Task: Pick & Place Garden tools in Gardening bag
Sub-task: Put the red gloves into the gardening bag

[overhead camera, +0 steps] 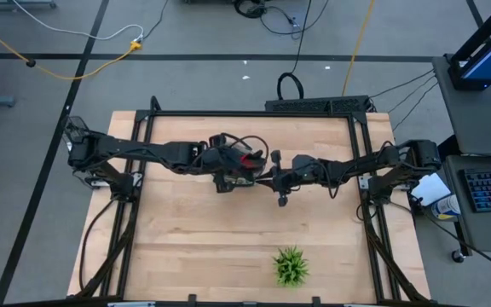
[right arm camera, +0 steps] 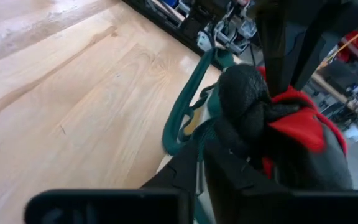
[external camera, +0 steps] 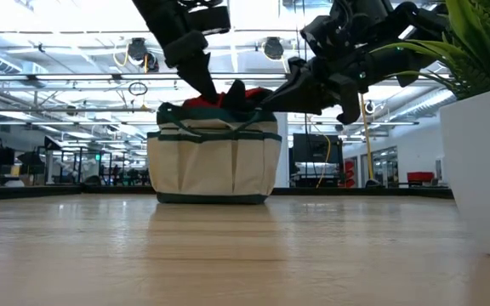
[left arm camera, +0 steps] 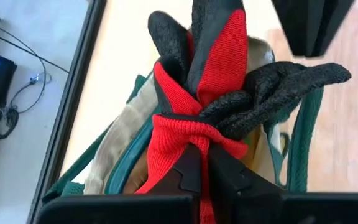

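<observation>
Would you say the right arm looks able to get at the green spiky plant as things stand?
Probably yes: the bare table lies between the right claw at the gardening bag and the plant, though it looks shut on the bag's handle.

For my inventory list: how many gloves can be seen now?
1: the red-and-black glove sits at the gardening bag mouth, pinched by the left gripper. More may be hidden inside.

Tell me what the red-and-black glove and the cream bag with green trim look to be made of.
Red-and-black glove: knit fabric, going by the ribbed weave in the red part; the black fingers look like a matte, grainy rubbery coating, probably latex or nitrile. Cream bag with green trim: soft woven cloth, likely canvas, matte, with stitched pockets; its green loop handles look like flat webbing.
</observation>
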